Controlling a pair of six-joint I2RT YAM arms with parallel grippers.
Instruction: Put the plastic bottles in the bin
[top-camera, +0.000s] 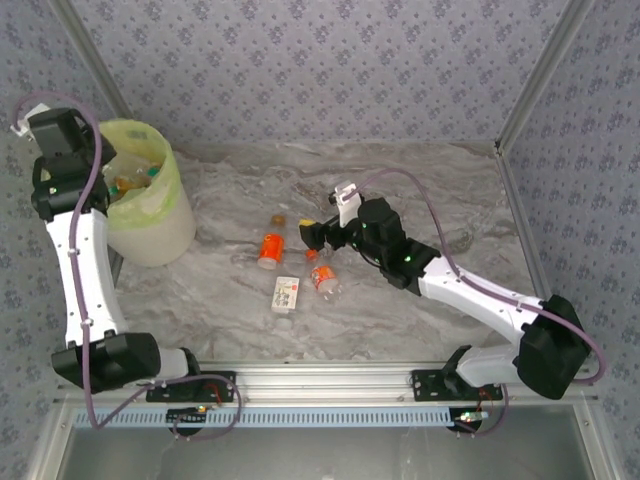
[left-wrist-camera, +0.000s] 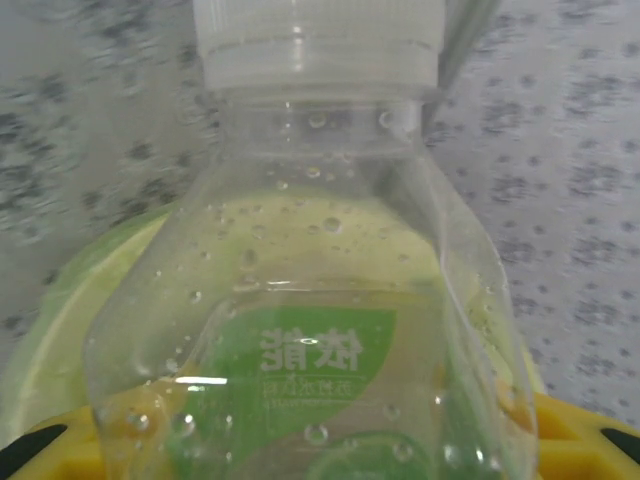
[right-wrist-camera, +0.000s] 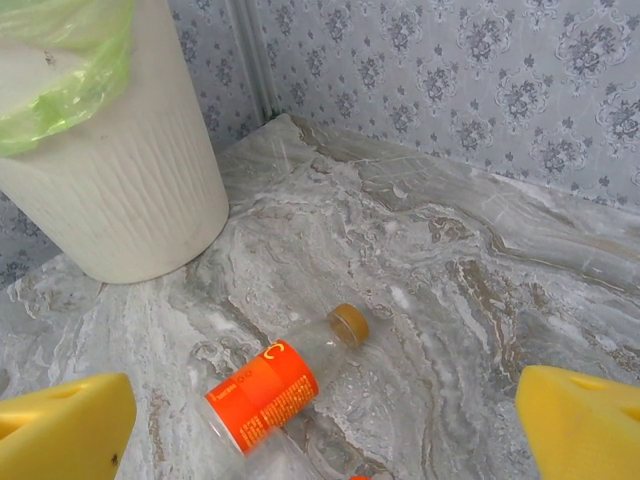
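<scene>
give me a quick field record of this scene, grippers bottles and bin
left gripper: shut on green-label bottle, above the bin
right gripper: open, aimed at orange-label bottle
bin: far left of table, green bag liner, items already inside
bottles left on table: two, both lying down: orange-label bottle, red-label bottle

A grey marbled tabletop sits enclosed by floral-patterned grey walls.
</scene>
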